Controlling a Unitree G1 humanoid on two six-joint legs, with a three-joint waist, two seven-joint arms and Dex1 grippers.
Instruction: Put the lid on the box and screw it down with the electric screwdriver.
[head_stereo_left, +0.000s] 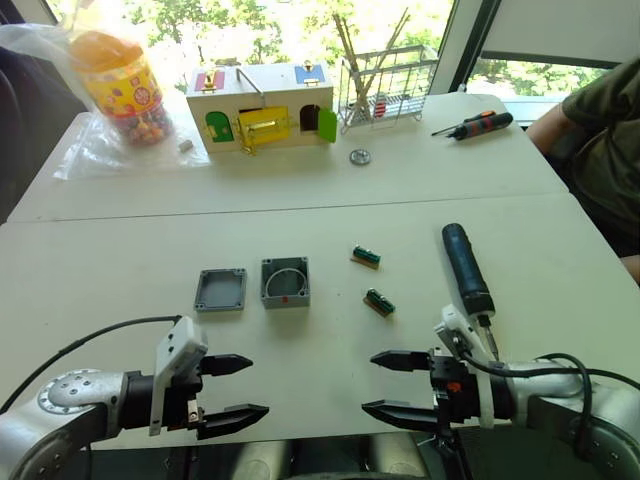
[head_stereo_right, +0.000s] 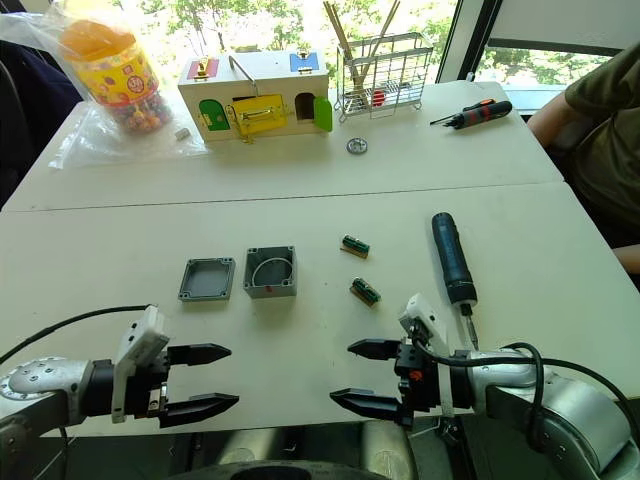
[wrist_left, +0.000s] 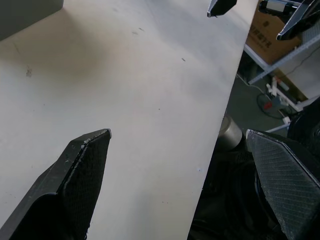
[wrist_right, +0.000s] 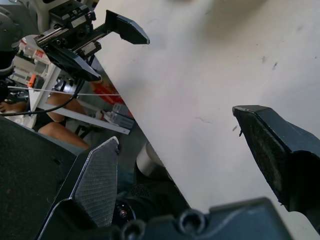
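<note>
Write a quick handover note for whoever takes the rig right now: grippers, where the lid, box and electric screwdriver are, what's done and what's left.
Left gripper: jaws open, empty, over the table's near edge.
Right gripper: jaws open, empty, also at the near edge, facing the left one.
Lid: flat on the table, just left of the box, not on it.
Box: open, upright, mid-table.
Electric screwdriver: lying on the table to the right, ahead of the right gripper, untouched.
Done: nothing yet.
Left: put the lid on the box, pick up the screwdriver, screw the lid down.
</note>
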